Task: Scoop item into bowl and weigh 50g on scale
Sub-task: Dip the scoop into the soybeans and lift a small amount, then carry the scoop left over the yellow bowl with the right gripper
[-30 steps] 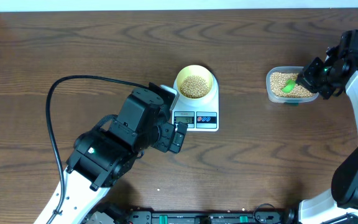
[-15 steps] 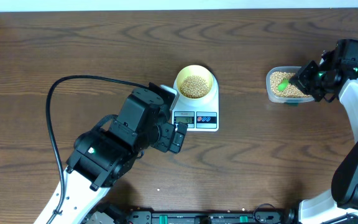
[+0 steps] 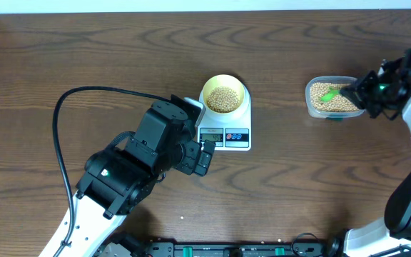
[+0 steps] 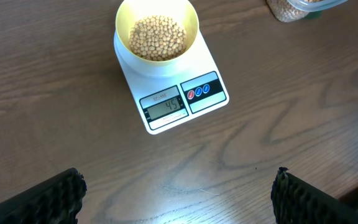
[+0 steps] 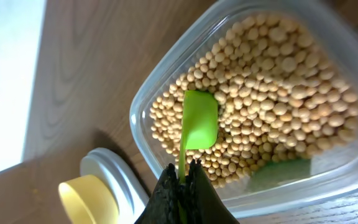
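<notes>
The pale yellow bowl (image 3: pixel 224 97) holds beige beans (image 4: pixel 159 38) and stands on the white scale (image 3: pixel 235 127); the display (image 4: pixel 163 107) reads 45. My left gripper (image 4: pixel 176 199) is open and empty, high over bare table in front of the scale. My right gripper (image 5: pixel 183 177) is shut on the handle of a green spoon (image 5: pixel 199 119). The spoon's scoop lies on the beans (image 5: pixel 278 93) in the clear tub (image 3: pixel 332 98) at the right. The bowl (image 5: pixel 87 199) and scale edge (image 5: pixel 107 171) show at the lower left of the right wrist view.
The left arm's black cable (image 3: pixel 84 96) loops over the table at the left. The table's far edge meets a white surface (image 3: pixel 205 6) at the top. The clear tub's corner (image 4: pixel 294 7) shows at the top right of the left wrist view.
My right gripper has turned a little, and the green spoon has stayed over the tub's beans. The left arm, bowl and scale have not moved.
</notes>
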Robot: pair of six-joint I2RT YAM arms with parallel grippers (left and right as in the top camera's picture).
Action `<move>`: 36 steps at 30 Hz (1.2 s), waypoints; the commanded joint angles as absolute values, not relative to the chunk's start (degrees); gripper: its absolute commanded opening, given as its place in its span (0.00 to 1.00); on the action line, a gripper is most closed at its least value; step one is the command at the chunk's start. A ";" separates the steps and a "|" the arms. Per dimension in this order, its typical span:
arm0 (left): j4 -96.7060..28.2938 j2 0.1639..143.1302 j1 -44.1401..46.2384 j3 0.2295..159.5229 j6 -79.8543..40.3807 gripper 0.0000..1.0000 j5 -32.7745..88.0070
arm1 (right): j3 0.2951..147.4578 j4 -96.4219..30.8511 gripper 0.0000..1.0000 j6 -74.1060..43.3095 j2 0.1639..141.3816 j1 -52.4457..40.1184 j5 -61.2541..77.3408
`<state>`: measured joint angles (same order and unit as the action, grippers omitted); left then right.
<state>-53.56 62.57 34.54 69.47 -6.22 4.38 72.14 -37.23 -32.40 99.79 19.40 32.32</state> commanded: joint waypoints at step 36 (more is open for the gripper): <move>-53.56 62.48 34.35 70.63 -6.52 0.98 4.51 | 71.68 -31.81 0.01 -24.60 99.77 20.36 62.22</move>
